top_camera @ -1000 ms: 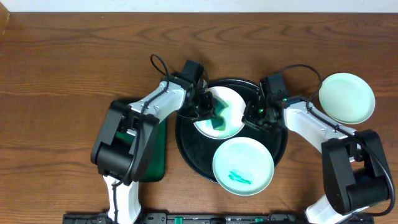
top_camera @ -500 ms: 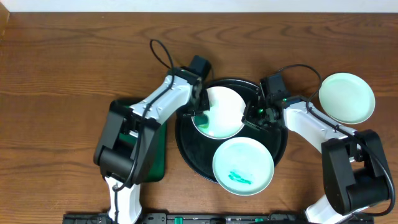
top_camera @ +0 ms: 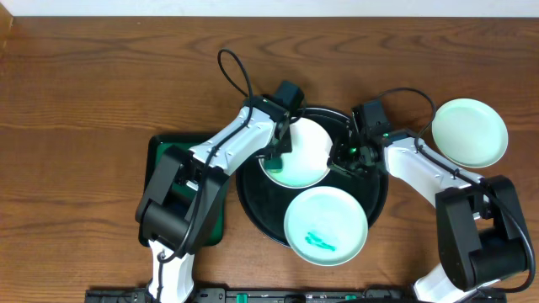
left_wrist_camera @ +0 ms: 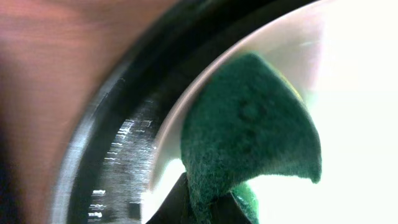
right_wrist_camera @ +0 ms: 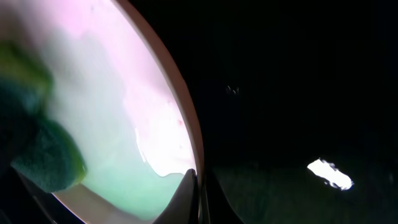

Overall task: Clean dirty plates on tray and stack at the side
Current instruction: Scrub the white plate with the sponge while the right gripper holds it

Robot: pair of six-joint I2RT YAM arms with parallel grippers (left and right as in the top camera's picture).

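Overhead, the brown wooden desk (top_camera: 84, 76) fills the view, and the round black tray (top_camera: 253, 198) sits at its middle, toward the front edge. The left arm (top_camera: 223, 147) starts from its base at the front left and crosses a dark green rectangular tray (top_camera: 157, 156) that lies just left of the black one. It stretches diagonally up and to the right, so its wrist hangs over the black tray's upper left rim. The right arm (top_camera: 421, 168) comes from the front right with its elbow bent, and its wrist is over the tray's upper right side. Between the two wrists, in the back half of the tray, lies the white plate (top_camera: 307, 147), with a pale green tint across its lower part. A mint plate with a teal smear (top_camera: 327, 225) sits at the tray's front and overhangs the front rim. A plain mint plate (top_camera: 470, 132) rests on the desk to the right, apart from the tray. In the left wrist view, the left gripper (left_wrist_camera: 208, 205) is pressed together on the lower corner of a dark green sponge (left_wrist_camera: 249, 143), which lies on the white plate just inside its rim. In the right wrist view, the right gripper (right_wrist_camera: 200, 193) pinches the white plate's rim, with one finger inside and one outside.
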